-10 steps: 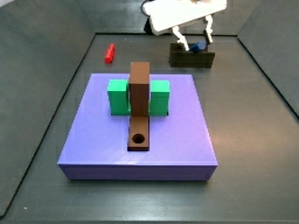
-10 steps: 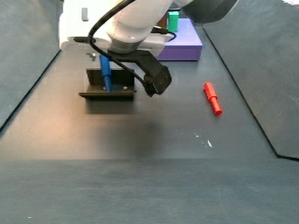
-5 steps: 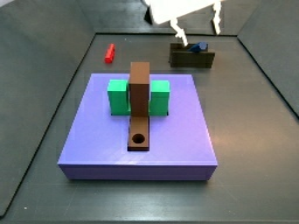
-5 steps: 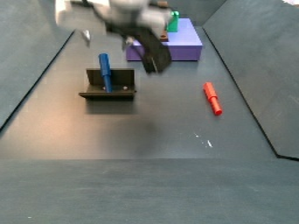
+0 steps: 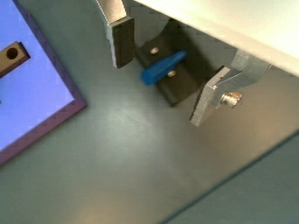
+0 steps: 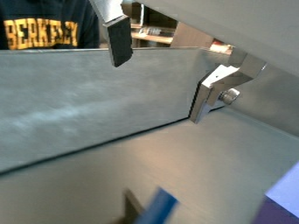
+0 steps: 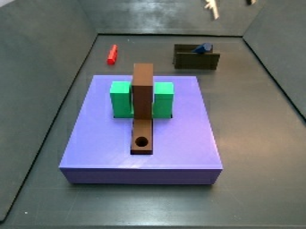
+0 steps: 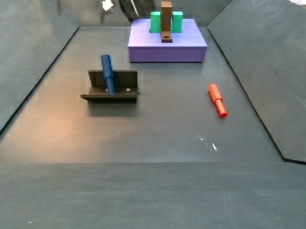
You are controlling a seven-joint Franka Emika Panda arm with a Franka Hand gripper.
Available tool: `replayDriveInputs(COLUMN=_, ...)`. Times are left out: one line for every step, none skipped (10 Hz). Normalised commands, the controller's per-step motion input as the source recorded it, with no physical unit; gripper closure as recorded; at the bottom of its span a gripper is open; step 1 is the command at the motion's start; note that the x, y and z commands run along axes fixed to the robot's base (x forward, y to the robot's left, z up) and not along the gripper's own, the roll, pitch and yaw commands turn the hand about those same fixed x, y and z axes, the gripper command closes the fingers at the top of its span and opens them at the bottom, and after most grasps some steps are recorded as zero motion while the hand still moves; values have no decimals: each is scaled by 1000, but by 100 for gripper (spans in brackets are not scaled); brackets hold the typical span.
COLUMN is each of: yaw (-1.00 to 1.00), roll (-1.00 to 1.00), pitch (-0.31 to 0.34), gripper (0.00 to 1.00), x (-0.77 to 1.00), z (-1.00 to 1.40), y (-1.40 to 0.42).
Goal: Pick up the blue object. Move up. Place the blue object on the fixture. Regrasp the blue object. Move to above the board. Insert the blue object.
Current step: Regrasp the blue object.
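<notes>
The blue object (image 8: 107,73) leans upright on the dark fixture (image 8: 111,91) on the floor; in a side view it shows at the far right (image 7: 203,48) on the fixture (image 7: 196,61). My gripper (image 5: 162,90) is open and empty, raised well above the blue object (image 5: 163,66), which lies between and far below the fingers (image 5: 121,41). In a side view only the finger ends (image 7: 213,7) show at the top edge. The purple board (image 7: 180,143) carries a brown bar (image 7: 143,107) with a hole.
A green block (image 7: 121,99) stands on each side of the brown bar on the board. A red piece (image 8: 217,100) lies on the floor right of the fixture. Grey walls enclose the floor. The board's corner shows in a wrist view (image 5: 30,96).
My gripper has let go of the blue object, opened and risen straight up, almost out of both side views. The blue object stays on the fixture.
</notes>
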Motion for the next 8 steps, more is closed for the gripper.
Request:
replayDriveInputs(yaw=260, roll=1000, pitch=631, gripper=0, x=369, z=217, y=106)
replayDriveInputs(yaw=317, roll=1000, pitch=660, gripper=0, x=234, z=129, y=109)
replayDriveInputs(yaw=331, roll=1000, pitch=646, gripper=0, x=200, z=129, y=91)
replayDriveInputs(yaw=397, roll=1000, pitch=617, gripper=0, x=143, z=111, y=89)
replayDriveInputs(yaw=494, roll=1000, pitch=617, gripper=0, x=0, z=29, y=23)
replayDriveInputs(yaw=526, roll=1000, pitch=583, gripper=0, x=0, z=6, y=14)
replayDriveInputs(yaw=586, roll=1000, pitch=494, gripper=0, x=0, z=0, y=17)
replayDriveInputs(yaw=537, roll=1000, pitch=457, gripper=0, x=23, z=0, y=6)
